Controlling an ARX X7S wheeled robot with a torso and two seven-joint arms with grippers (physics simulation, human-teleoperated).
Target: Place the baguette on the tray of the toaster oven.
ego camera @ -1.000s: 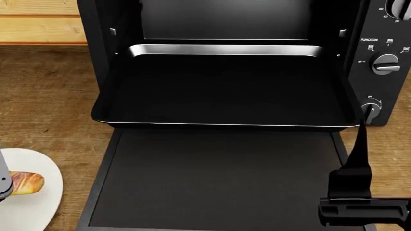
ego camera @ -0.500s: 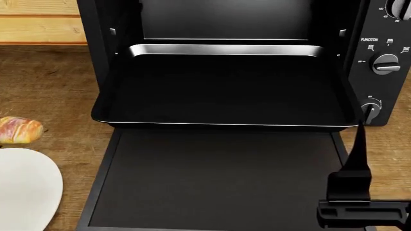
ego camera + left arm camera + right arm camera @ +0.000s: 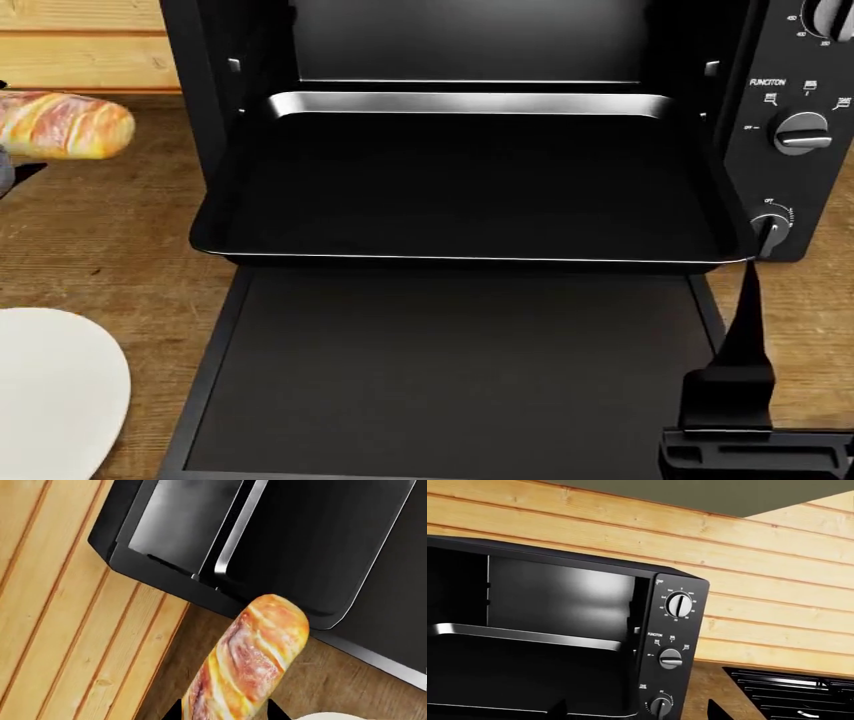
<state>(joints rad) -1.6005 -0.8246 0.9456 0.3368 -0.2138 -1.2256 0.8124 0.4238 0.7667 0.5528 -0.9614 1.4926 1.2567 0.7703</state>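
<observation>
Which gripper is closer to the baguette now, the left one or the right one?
Left. The left gripper holds the baguette beside the toaster oven; the right gripper is far across, by the open door's corner.

Matt black tray (image 3: 467,190) with shiny rim, grainy wooden counter (image 3: 107,230)

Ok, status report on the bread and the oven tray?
Left claw shut on baguette, held left of oven. Right claw low, state unclear. Tray pulled out, bare.
</observation>
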